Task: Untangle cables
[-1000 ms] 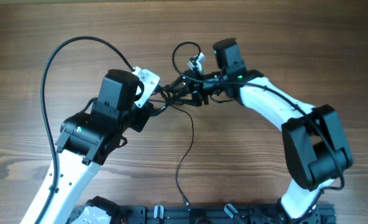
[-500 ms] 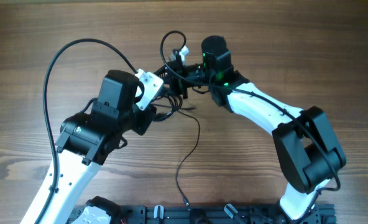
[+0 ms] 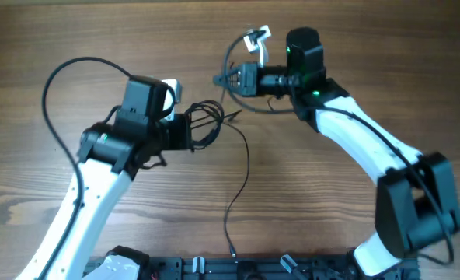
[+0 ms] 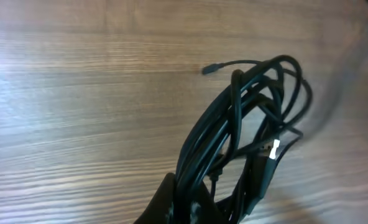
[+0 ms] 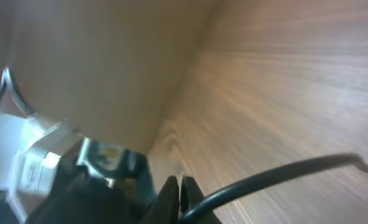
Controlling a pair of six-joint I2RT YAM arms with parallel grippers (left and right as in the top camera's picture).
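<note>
The cables are thin black cords. In the overhead view a loopy knot (image 3: 208, 124) sits at my left gripper (image 3: 193, 131), which is shut on it. The left wrist view shows the bundle (image 4: 252, 124) rising from the fingers (image 4: 185, 208), with a small plug end (image 4: 209, 70) and a white label (image 4: 275, 148). One loose strand (image 3: 244, 167) trails toward the table's near edge. My right gripper (image 3: 221, 78) is shut on another black strand (image 3: 231, 61) that arcs beside it. In the right wrist view that strand (image 5: 283, 174) runs right from the closed fingers (image 5: 179, 194).
A white tag piece (image 3: 257, 36) sticks up near the right gripper. The left arm's thick black cable (image 3: 67, 74) arcs over the table at the left. A black rail (image 3: 238, 268) runs along the near edge. Bare wooden tabletop (image 3: 354, 218) surrounds the arms.
The arms have drawn apart. My left gripper stayed about in place with the knot. My right gripper moved up with its strand, away from the knot.
</note>
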